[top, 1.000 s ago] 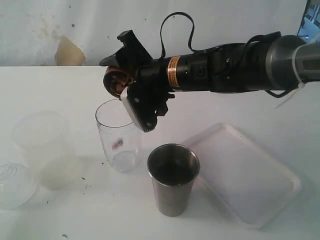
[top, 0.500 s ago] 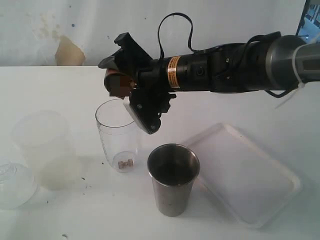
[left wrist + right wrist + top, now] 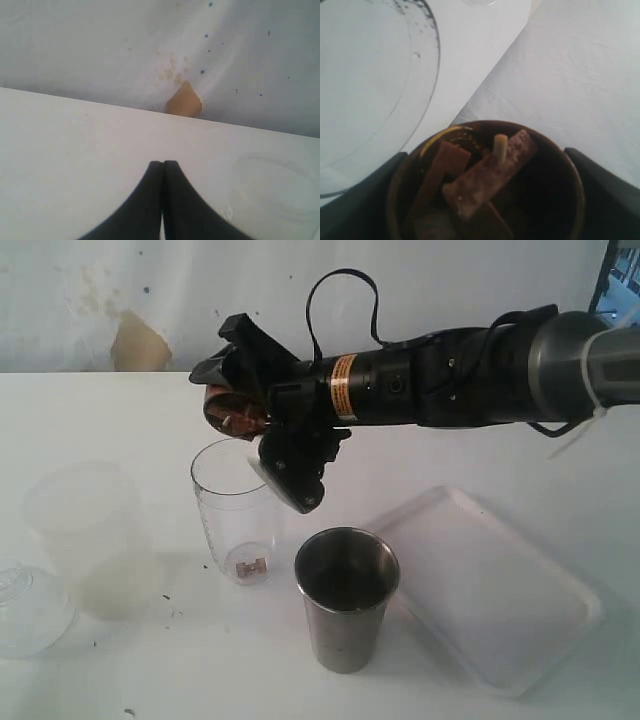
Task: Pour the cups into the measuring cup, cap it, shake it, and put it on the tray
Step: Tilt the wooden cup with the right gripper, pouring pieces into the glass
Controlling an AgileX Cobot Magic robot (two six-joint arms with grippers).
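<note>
- White tabletop (image 3: pixel 120 420) against a pale, stained wall (image 3: pixel 120 290) with one tan patch (image 3: pixel 138 343) where the two meet.
- Cups to pour: two — one steel tumbler (image 3: pixel 347 595) standing upright near the front, and one brown wooden cup (image 3: pixel 228 412) up in the air.
- One clear measuring cup (image 3: pixel 236 515) stands upright just behind and left of the tumbler, with one small brown piece (image 3: pixel 250 566) on its bottom.
- One frosted plastic cup (image 3: pixel 90 535) stands at the left, and one clear domed cap (image 3: pixel 25 605) lies beside it at the frame edge.
- One white tray (image 3: pixel 490 590) lies flat to the right of the tumbler, nothing on it.
- Right gripper (image 3: pixel 255 410): jaws spread to the wooden cup's width and clamped on its sides. The cup is tipped over just above the measuring cup's rim; brown strips (image 3: pixel 480 180) show inside it.
- Left gripper (image 3: pixel 162 170): fingers pressed together with nothing between them — raised over bare table.
</note>
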